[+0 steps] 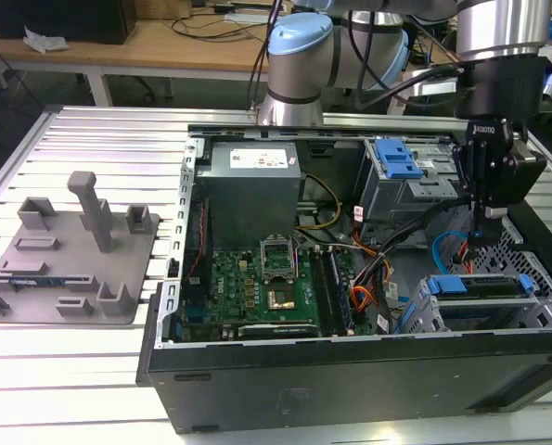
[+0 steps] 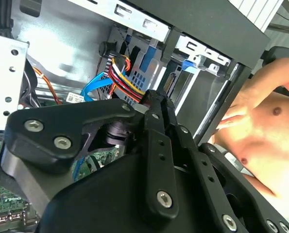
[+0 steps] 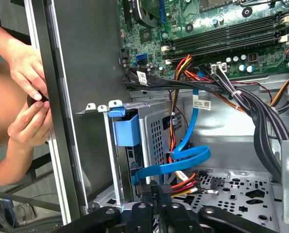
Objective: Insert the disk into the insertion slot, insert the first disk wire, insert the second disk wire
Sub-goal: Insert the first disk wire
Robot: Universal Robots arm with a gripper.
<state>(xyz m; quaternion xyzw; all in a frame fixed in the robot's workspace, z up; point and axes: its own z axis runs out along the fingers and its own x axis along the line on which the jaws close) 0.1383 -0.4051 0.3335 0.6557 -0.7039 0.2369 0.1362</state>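
The disk (image 1: 477,286), in its blue carrier, sits inside the grey perforated insertion slot (image 1: 424,311) at the case's corner on the exterior view's right. My gripper (image 1: 480,238) hangs just above and behind it. In both wrist views the gripper (image 3: 159,193) (image 2: 153,98) is shut on the small dark plug of the first disk wire (image 3: 184,181), whose red and orange strands (image 2: 119,73) trail off beside the slot. The second disk wire (image 3: 183,156), a bright blue cable (image 2: 92,88), loops loosely close to the fingers, and its plug end lies against the disk's rear edge.
A person's hands (image 3: 25,104) are held beyond the outer case wall (image 3: 61,121) by the slot. The taller grey bay with a blue latch (image 1: 396,162), thick black cable bundles (image 3: 261,111) and the motherboard (image 1: 271,283) crowd the case. A grey fixture plate (image 1: 71,260) lies on the table.
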